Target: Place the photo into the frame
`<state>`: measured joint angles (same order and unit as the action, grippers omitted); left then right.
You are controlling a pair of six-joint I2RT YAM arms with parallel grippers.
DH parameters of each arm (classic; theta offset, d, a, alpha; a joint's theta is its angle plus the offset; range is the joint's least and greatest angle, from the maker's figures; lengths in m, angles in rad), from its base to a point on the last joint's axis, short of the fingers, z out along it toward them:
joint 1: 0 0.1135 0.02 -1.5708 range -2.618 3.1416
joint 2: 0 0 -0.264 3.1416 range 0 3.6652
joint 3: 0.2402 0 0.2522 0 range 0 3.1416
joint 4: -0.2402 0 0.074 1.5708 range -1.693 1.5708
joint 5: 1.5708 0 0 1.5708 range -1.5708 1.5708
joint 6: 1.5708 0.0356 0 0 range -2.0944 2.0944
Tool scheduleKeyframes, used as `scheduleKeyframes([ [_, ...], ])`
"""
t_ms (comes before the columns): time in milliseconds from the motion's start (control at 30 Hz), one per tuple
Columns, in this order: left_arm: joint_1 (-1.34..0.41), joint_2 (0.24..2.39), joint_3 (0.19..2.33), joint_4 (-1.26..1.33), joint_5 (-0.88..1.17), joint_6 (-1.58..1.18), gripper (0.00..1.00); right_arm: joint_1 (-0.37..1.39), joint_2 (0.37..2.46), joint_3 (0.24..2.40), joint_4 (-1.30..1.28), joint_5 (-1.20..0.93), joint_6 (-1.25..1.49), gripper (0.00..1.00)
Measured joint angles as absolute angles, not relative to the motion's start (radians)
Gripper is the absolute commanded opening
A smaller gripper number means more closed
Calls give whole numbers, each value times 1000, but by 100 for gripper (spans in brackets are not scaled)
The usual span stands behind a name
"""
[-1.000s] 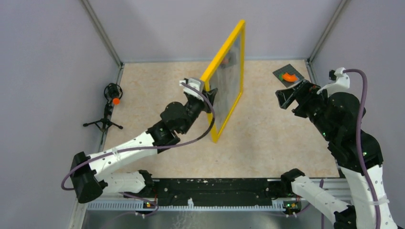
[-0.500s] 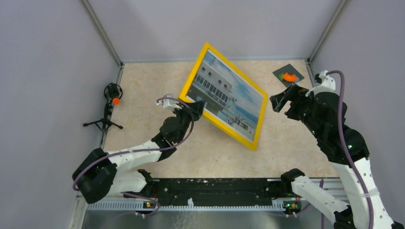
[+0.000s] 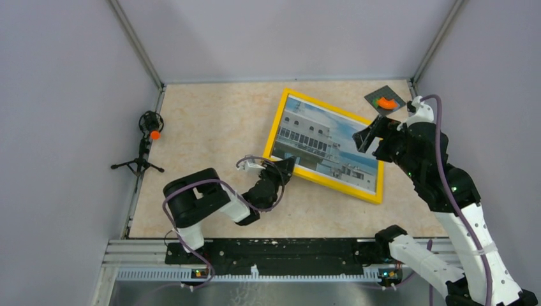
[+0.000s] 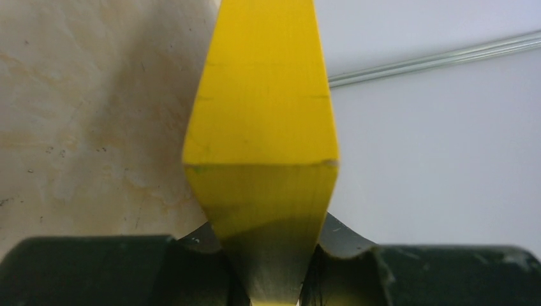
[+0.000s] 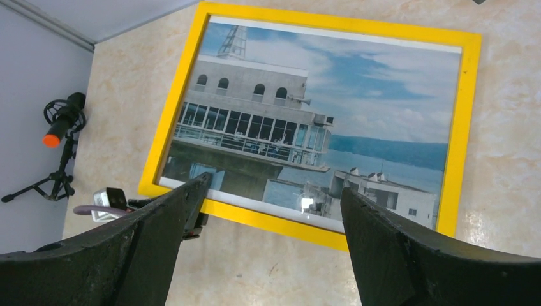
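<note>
The yellow frame (image 3: 326, 182) is held face up above the table at centre right. The photo (image 3: 328, 143) of a white building under blue sky sits inside it behind the glass. My left gripper (image 3: 284, 171) is shut on the frame's near left corner. In the left wrist view the yellow edge (image 4: 261, 127) fills the space between the jaws (image 4: 268, 268). My right gripper (image 3: 370, 135) is open and empty, hovering over the frame's right end. Its wrist view looks down between the open fingers (image 5: 274, 194) at the frame (image 5: 465, 115) and the photo (image 5: 306, 121).
A small black tripod with an orange-tipped head (image 3: 150, 135) stands at the left wall and also shows in the right wrist view (image 5: 59, 129). A dark grey tile with an orange piece (image 3: 385, 101) lies at the far right corner. Walls close in the table on three sides.
The frame stood on edge a second ago. My left gripper has swung it down, picture up, toward the table, folding back toward the near edge. My right gripper has moved left toward it.
</note>
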<state>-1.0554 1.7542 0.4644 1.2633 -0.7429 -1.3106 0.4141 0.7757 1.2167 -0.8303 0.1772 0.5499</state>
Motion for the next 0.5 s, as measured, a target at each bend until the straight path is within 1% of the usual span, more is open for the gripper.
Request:
scheduleKeyframes([
  [100,-1037,1803,478,1302,-722,-1332,0,414,775,1204,-830,170,550,88],
  [267,-913,1807,503,1230,-593,-1437,0,414,773,1192,-830,163,550,88],
  [333,-870,1808,529,1172,-535,-1472,0,414,773,1185,-830,163,550,88],
  [500,-749,1843,676,1005,-332,-1508,0,414,775,1182,-831,161,549,88],
])
